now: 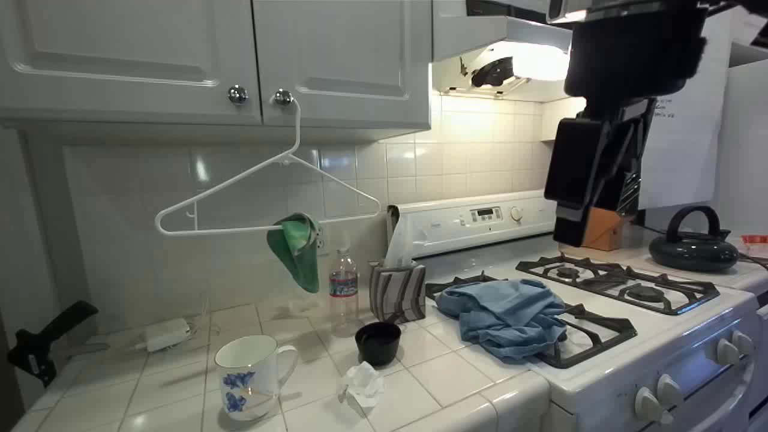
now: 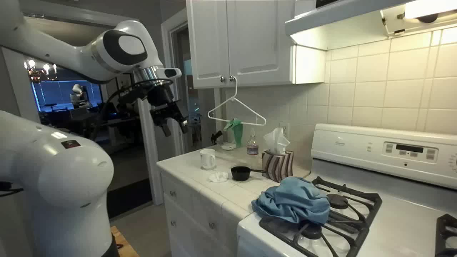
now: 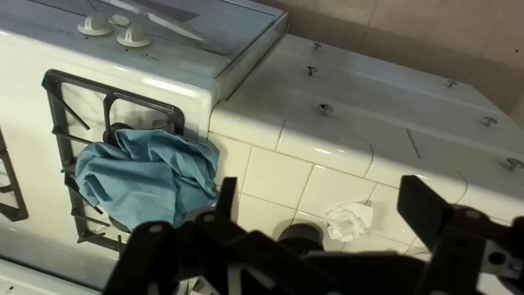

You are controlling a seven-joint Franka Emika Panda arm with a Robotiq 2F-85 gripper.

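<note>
Two black fingers [image 3: 226, 197] of my gripper [image 3: 317, 187] stand wide apart in the wrist view, with nothing caught between them; it hovers above the glossy white-tiled surface [image 3: 272, 176], touching nothing. Taking the gap between the fingertips as my dial's centre there, I find a crumpled white tissue [image 3: 348, 222] at 4 o'clock, a small round black cup [image 3: 301, 234] at 7, partly hidden by the gripper, and a rumpled blue cloth [image 3: 143, 184] at 9, heaped over a black burner grate [image 3: 58, 114] of the white stove [image 3: 24, 106].

In an exterior view, with the cup as centre, a white mug [image 2: 207, 160] stands upright at 10 o'clock, a clear plastic bottle [image 2: 252, 148] at 1, and a striped tissue box [image 2: 277, 167] at 3. Near 12, a white plastic hanger [image 2: 234, 99] hangs from a cabinet knob [image 2: 232, 78], a piece of green fabric [image 2: 237, 132] draped over its lower bar.

I judge the step in hand to be positioning, before any contact. As I read it, the next move calls for settling the gripper's aim over one item, then a slow descent with the fingers spread; tissue and cup sit close together, so clearance there matters.
</note>
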